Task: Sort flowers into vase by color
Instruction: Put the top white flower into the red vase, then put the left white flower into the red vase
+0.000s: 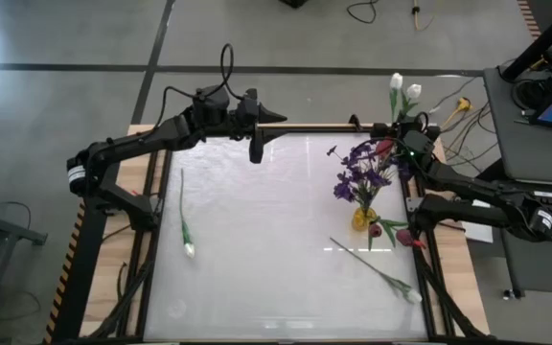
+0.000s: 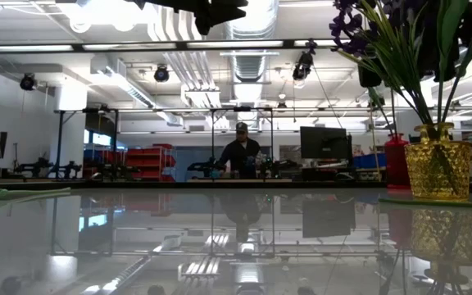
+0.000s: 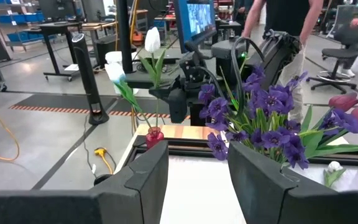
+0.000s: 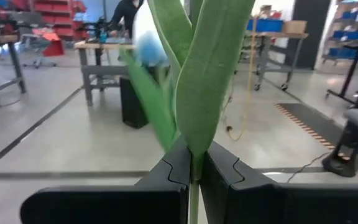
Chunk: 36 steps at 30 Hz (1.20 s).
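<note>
Right wrist view: right hand [image 4: 194,167] clenched on white tulip stem [image 4: 211,74], left hand [image 3: 197,180] released; could slip or snag purple sprays [image 1: 360,171] nearby.

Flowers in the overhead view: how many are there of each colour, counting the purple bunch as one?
White tulips: 4
Dark red buds: 2
Purple bunch: 1
Total: 7

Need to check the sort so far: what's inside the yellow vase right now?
The yellow vase holds purple sprays on green stems, and dark red buds show beside them. Stem ends inside the textured glass cannot be made out.
</note>
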### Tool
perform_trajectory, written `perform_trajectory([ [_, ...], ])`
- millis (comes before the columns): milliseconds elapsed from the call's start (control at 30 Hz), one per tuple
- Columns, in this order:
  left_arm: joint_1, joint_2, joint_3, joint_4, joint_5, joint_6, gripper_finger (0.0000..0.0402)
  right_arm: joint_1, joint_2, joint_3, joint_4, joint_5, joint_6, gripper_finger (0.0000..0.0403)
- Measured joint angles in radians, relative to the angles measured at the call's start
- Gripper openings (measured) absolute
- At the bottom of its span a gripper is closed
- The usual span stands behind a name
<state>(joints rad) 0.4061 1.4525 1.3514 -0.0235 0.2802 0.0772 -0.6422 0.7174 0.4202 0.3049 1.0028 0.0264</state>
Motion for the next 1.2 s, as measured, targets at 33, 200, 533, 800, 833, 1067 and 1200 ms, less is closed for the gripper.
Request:
perform_trajectory([
  [33, 0.000, 0.000, 0.000, 0.000, 0.000, 0.000, 0.0152, 0.000, 0.007, 0.000, -0.012, -0.011, 0.012, 0.0013],
  [200, 0.000, 0.000, 0.000, 0.000, 0.000, 0.000, 0.0152, 0.000, 0.048, 0.000, -0.045, -0.019, 0.067, 0.0013],
  [533, -0.013, 0.000, 0.000, -0.041, 0.001, 0.018, 0.0152, 0.000, 0.082, 0.000, -0.048, -0.068, 0.107, 0.0032],
  [800, -0.023, -0.001, 0.000, -0.064, 0.000, 0.015, 0.0152, 0.000, 0.047, 0.100, -0.281, -0.070, 0.176, 0.0125],
  [833, -0.029, -0.001, 0.000, -0.063, 0.000, 0.023, 0.0152, 0.001, 0.041, 0.120, -0.324, -0.070, 0.196, 0.0137],
  [1067, -0.132, 0.010, -0.033, -0.071, 0.060, 0.121, 0.0152, 0.000, -0.006, 0.269, -0.568, -0.201, 0.244, 0.0204],
  [1200, -0.191, -0.007, -0.077, -0.090, 0.049, 0.113, 0.0152, 0.001, -0.041, 0.366, -0.645, -0.294, 0.212, 0.0231],
])
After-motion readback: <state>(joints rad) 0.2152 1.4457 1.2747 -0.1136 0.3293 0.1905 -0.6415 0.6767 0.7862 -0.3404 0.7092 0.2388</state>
